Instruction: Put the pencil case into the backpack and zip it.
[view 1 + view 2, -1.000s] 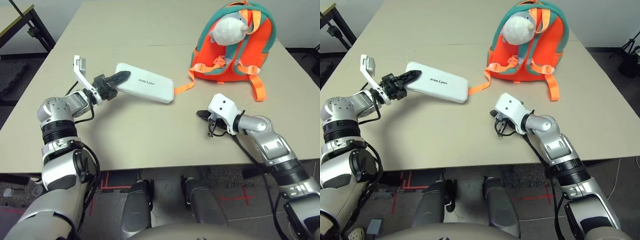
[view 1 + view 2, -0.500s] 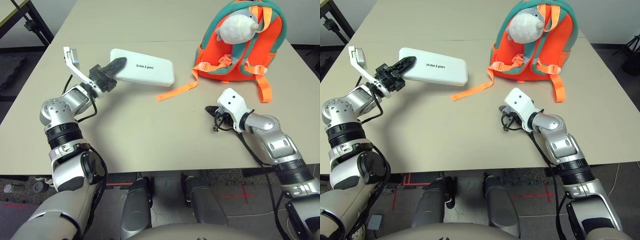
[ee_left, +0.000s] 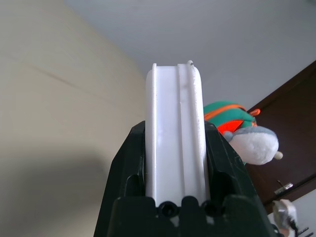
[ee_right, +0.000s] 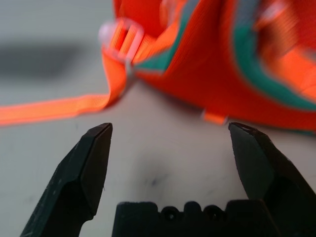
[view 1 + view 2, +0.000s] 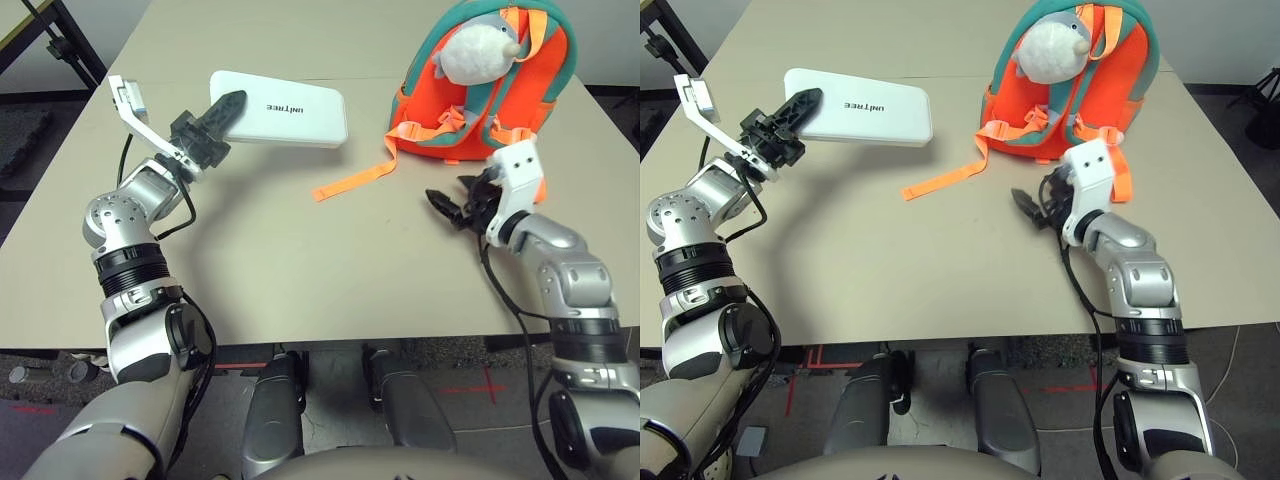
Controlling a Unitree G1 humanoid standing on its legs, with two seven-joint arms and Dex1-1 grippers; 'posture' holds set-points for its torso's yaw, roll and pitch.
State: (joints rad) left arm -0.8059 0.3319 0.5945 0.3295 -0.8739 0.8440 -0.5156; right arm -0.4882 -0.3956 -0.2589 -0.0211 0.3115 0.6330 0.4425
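My left gripper [image 5: 222, 108] clamps the case [image 5: 283, 109] aloft, upper left of frame; my right gripper [image 4: 170, 163] gapes wide near the backpack [image 5: 478, 85], upper right.

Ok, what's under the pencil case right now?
The pencil case is held up by the left hand; under it lies bare table with its shadow. The table directly beneath is visible.
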